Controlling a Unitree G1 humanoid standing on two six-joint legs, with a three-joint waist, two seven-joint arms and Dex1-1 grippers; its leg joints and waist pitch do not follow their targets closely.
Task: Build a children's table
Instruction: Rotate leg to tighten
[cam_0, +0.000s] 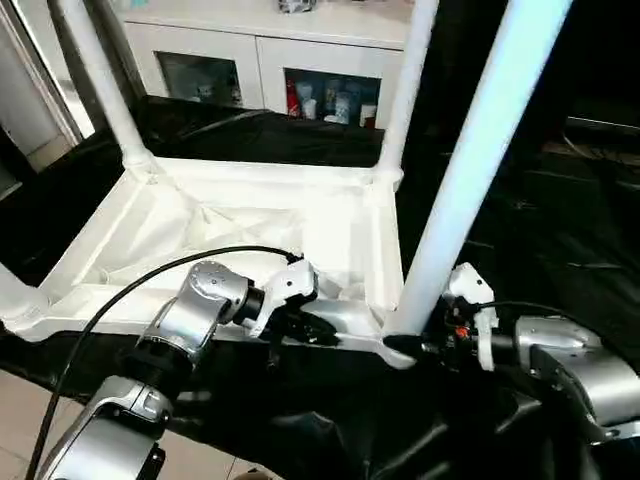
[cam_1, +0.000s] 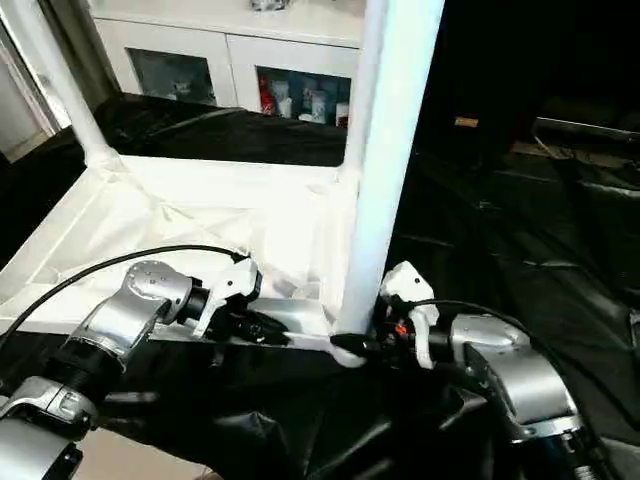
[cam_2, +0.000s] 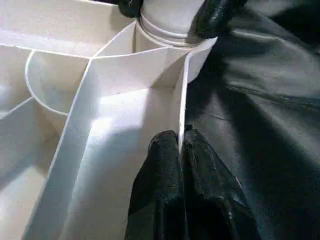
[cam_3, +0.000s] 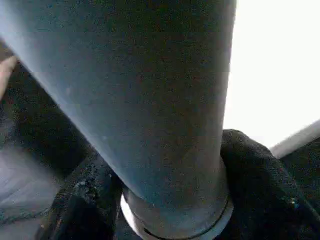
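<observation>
While the white table top (cam_0: 250, 235) lies ribbed underside up on black sheeting (cam_0: 560, 230), the left gripper (cam_2: 181, 142) is pinched on its near rim wall. Just beside it the right gripper (cam_3: 170, 200) clasps the base of the near-corner leg (cam_0: 470, 170) — upright in its socket. Beyond stand two far legs (cam_0: 100, 80) — then a glass-door cabinet (cam_0: 270, 70).

The table top (cam_0: 250, 230) lies underside up on the sheet (cam_0: 520, 230), legs (cam_0: 470, 170) upright in its corners.
</observation>
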